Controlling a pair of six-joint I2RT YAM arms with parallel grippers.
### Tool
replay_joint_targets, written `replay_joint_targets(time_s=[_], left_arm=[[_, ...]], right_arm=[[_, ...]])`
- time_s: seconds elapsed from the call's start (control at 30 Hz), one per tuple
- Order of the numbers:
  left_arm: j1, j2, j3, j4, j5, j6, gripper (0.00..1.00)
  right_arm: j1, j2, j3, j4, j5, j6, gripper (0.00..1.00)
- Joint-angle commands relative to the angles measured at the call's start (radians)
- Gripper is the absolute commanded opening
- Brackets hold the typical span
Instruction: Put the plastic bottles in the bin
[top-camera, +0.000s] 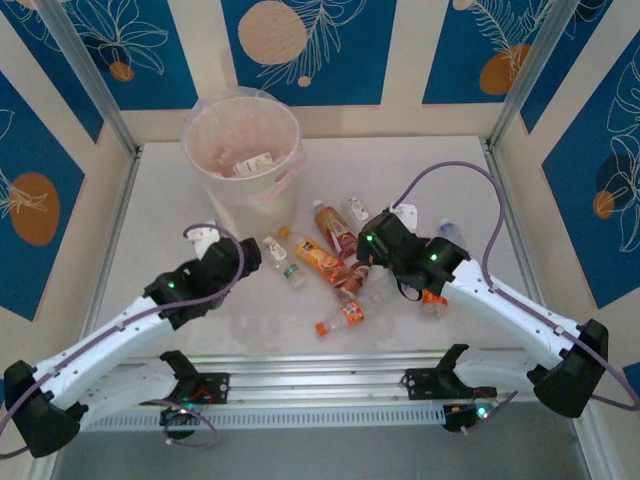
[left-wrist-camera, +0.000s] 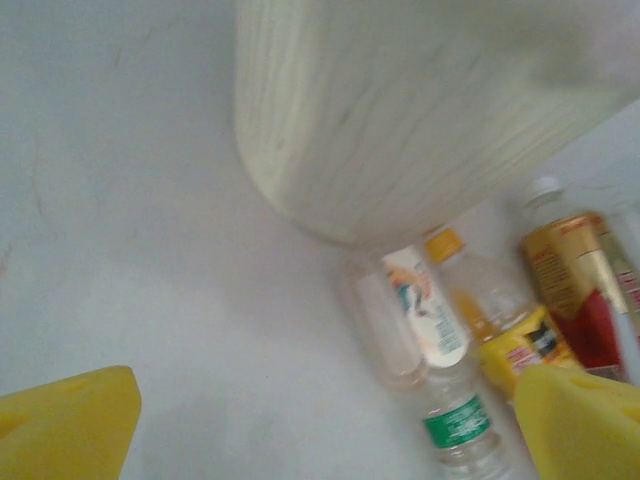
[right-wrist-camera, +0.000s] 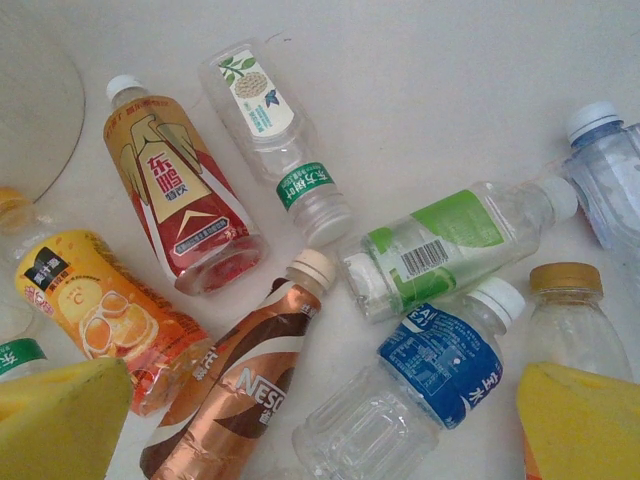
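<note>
Cream bin (top-camera: 240, 195): stands upright on the table (top-camera: 150, 200), lined with a pinkish bag (top-camera: 285, 185). It is just ahead of the left gripper, and its pale wall looms close in the left wrist view.
Inside the bin: small pale labelled shapes lie at the bottom, too small to tell apart.
Left gripper (left-wrist-camera: 320, 430): its jaws are spread wide with nothing between the yellow pads (left-wrist-camera: 65, 425). It hangs well above bare table.
Ahead and right of the left gripper: a white-label bottle (left-wrist-camera: 412, 310) lies at the foot of the bin, just beside an orange juice bottle (left-wrist-camera: 500, 340). The white-label bottle's green-band end (left-wrist-camera: 460, 425) lies nearer, just beside the right pad.
Right gripper (right-wrist-camera: 320, 420): its jaws are spread wide and hold nothing. It hovers over the heap of bottles (top-camera: 335, 270).
Under the right gripper: a clear blue-label bottle (right-wrist-camera: 430, 370) lies between the pads, with a brown coffee bottle (right-wrist-camera: 240, 390) just left of it.
Ahead of the right gripper: a red-and-gold bottle (right-wrist-camera: 185, 200) and a green-label bottle (right-wrist-camera: 440, 245) lie on their sides.
Left of the right gripper: the orange juice bottle runs partly under the left pad.
Right of the right gripper: a tan-cap bottle (right-wrist-camera: 570, 320) lies by the right pad, and a bluish bottle (right-wrist-camera: 610, 170) lies farther ahead.
Heap and bin: the heap lies on the table outside the bin, between the two grippers and closer to the right one.
</note>
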Motion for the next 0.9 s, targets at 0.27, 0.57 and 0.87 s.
replay_joint_targets(time_s=[0.27, 0.57, 0.87], left_arm=[[-0.012, 0.216, -0.091, 0.28, 0.12, -0.207, 0.99], [-0.013, 0.393, -0.087, 0.419, 0.187, -0.214, 1.0], [-0.013, 0.507, -0.059, 0.499, 0.187, -0.168, 0.99]], right_arm=[[-0.006, -0.005, -0.002, 0.005, 0.008, 0.019, 0.99], [-0.006, -0.013, -0.011, 0.006, 0.002, 0.022, 0.99], [-0.007, 0.003, 0.0, 0.025, -0.009, 0.006, 0.99]])
